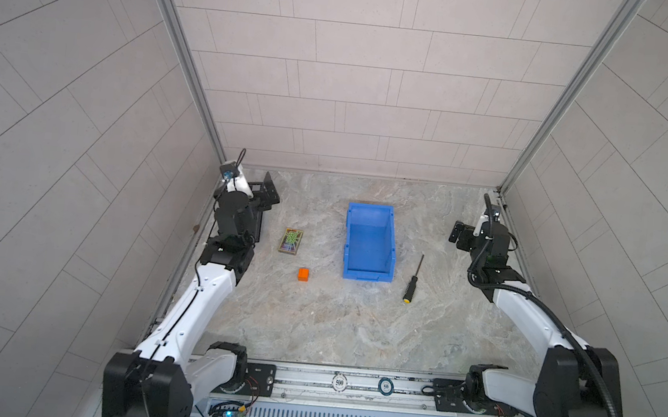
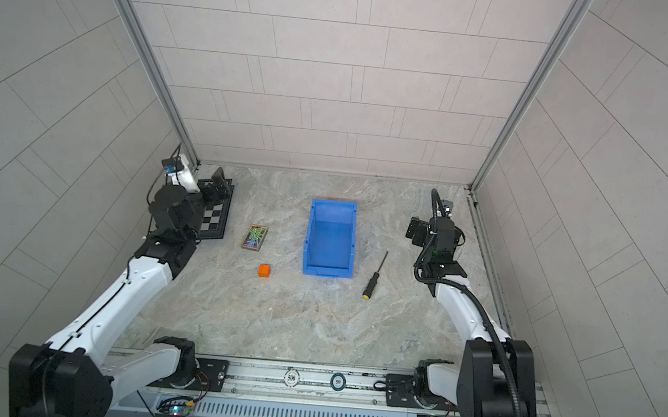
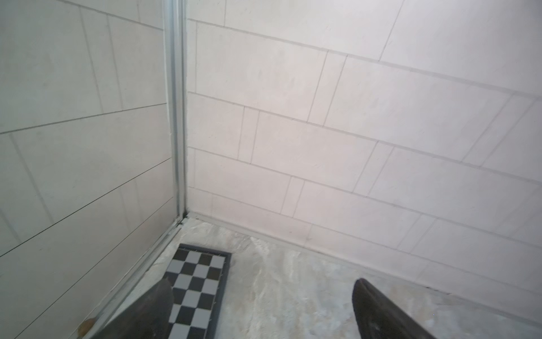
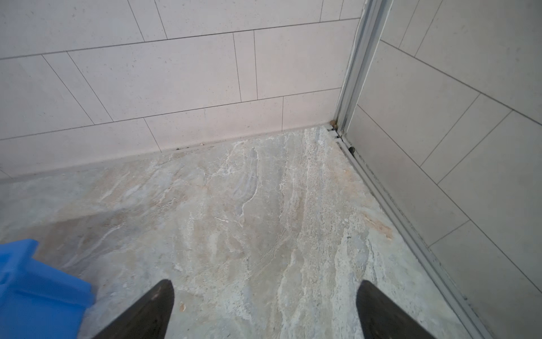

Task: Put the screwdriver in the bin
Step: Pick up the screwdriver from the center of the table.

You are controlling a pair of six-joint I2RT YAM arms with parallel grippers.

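- I call the back wall 12 o'clock and the rail at my edge 6 o'clock.
- Nearest me, the screwdriver (image 1: 413, 279) lies flat on the table (image 1: 312, 324). It is outside the bin and nothing touches it. Its yellow butt sits at the 6 end, and the thin shaft points toward 12, leaning a touch to 1.
- At 10 o'clock from the screwdriver stands the bin (image 1: 347, 240), near it but apart. The bin's long axis also runs 12 to 6, so the two lie almost parallel. Its low lip faces 6, and I see nothing inside it.
- Farther back, the right gripper (image 1: 457, 236) hangs at about 1 o'clock from the screwdriver, so the tool lies at 7 from it. In its wrist view the fingers (image 4: 158, 305) stand wide apart with only bare table between them. One corner of the bin shows there, but the screwdriver does not.
- Farthest off, the left gripper (image 2: 217, 183) sits at 10 o'clock in the back corner, above the chessboard (image 2: 214, 219). Its fingers (image 3: 158, 308) are spread and empty too, and the bin stands between it and the tool.
- I judge the right arm the nearer one. I would draw it back toward 7, lower it, and close across the black handle along the 9-to-3 line.
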